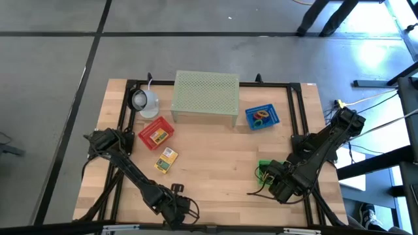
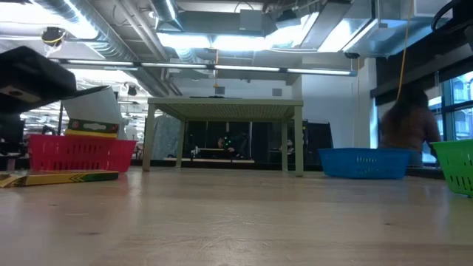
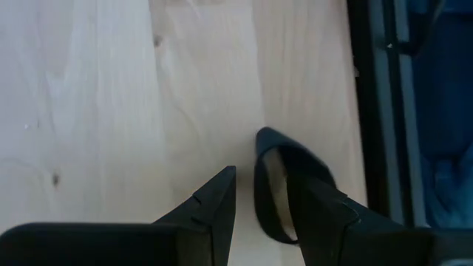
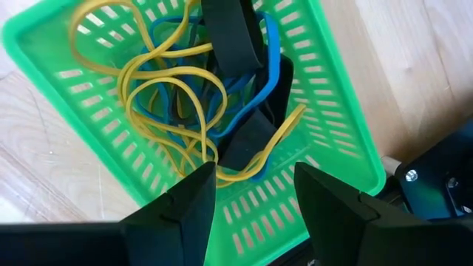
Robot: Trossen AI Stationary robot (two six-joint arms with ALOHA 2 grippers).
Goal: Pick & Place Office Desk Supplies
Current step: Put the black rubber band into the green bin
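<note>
Jaws of the right gripper (image 4: 247,196) stand well apart and empty, hanging just above the green basket (image 4: 332,111) at the table's near right corner. Jaws of the left gripper (image 3: 247,199) are parted with a narrow gap and hold nothing; they sit low over a black loop on the wood at the near edge of the table (image 1: 215,150), beside a black rail.

Inside the green basket lies a tangle of yellow rubber bands (image 4: 159,81) and blue rubber bands (image 4: 270,44) over a black strap (image 4: 233,33). The loops sprawl every way, with no single long axis; the strap runs lengthwise along the basket, from its far rim toward the jaws.

By my reading, the right arm is about to pick from the basket: the next move calls for lowering the open jaws onto one band and pinching it without snagging the mesh wall.

Elsewhere, a red basket (image 1: 157,132) holds a yellow packet, another yellow packet (image 1: 166,160) lies on the wood, and a blue basket (image 1: 262,117) sits beside the pale green stand (image 1: 206,96)
</note>
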